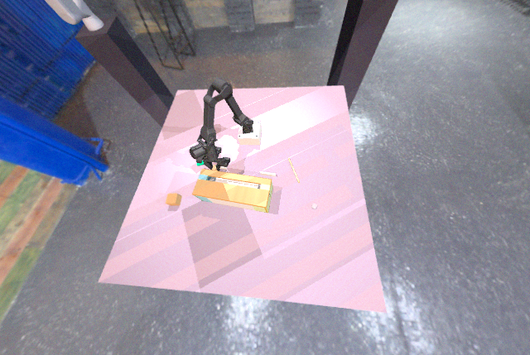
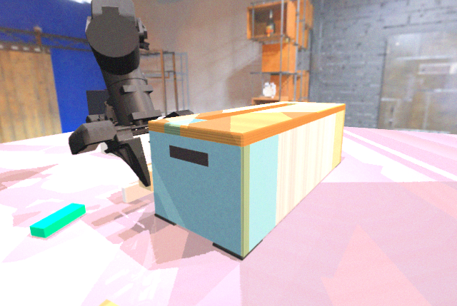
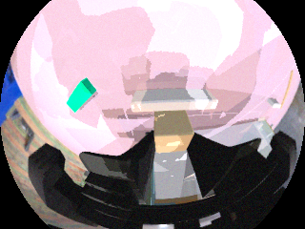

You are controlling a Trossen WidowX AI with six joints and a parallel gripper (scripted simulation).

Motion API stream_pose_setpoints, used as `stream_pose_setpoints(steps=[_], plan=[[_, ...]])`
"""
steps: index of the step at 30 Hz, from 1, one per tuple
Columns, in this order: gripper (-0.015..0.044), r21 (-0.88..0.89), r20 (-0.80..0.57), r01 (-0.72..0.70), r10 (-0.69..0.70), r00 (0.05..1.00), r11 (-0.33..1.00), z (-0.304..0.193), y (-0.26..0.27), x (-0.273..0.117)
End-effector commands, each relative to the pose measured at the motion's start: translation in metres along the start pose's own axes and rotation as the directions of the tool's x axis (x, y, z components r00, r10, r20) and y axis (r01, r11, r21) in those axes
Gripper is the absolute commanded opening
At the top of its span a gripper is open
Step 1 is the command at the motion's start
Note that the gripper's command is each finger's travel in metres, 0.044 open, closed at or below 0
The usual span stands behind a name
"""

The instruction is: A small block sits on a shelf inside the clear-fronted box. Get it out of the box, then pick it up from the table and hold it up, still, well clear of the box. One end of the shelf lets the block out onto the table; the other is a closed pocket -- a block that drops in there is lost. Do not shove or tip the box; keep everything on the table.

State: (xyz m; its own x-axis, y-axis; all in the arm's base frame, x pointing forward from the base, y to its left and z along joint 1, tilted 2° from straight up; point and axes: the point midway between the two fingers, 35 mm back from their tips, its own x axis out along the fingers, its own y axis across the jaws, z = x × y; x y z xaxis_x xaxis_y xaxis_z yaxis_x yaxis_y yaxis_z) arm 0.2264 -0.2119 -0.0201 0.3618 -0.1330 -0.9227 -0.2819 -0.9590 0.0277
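From the top, reaching down with the tool just outside the box, close by its long clear side, near the end towards the orange cube. Seeing only a scrap of the small block here, down at the fingertips. Over to the exterior view: one finger right beside the box corner, a sliver of block showing behind it, next to the pale strip; too hidden to judge the grip from this side. Well apart from the green bar, at least. Now the wrist view, and gripping the block, pinched between both fingertips, out in front of the clear panel. Apparently past the shelf stage, then, with the lift to come. Best to hold the squeeze firm, rise straight and slowly, clear the pale strip and box edge without brushing either, then draw back towards the arm's base and hold steady up high. Risky to swing sideways early: likely to knock the box or twist the block loose.
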Motion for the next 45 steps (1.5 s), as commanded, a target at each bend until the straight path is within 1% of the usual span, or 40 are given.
stream_pose_setpoints(steps=[1, 5, 11, 24, 37, 45], plan=[[0.0, -0.001, -0.008, -0.008, 0.008, 1.0, 1.0, -0.011, 0.002, -0.021], [0.0, 0.0, -0.007, -0.009, 0.009, 1.0, 1.0, -0.017, 0.001, -0.038], [0.0, 0.016, -0.007, -0.019, 0.019, 1.0, 1.0, -0.019, -0.001, -0.045], [0.0, 0.167, -0.024, -0.104, 0.109, 0.994, 0.981, -0.026, -0.018, -0.095], [0.0, 0.331, -0.06, -0.161, 0.191, 0.98, 0.93, -0.022, -0.035, -0.144], [0.0, 0.339, -0.062, -0.163, 0.195, 0.979, 0.926, -0.022, -0.036, -0.146]])
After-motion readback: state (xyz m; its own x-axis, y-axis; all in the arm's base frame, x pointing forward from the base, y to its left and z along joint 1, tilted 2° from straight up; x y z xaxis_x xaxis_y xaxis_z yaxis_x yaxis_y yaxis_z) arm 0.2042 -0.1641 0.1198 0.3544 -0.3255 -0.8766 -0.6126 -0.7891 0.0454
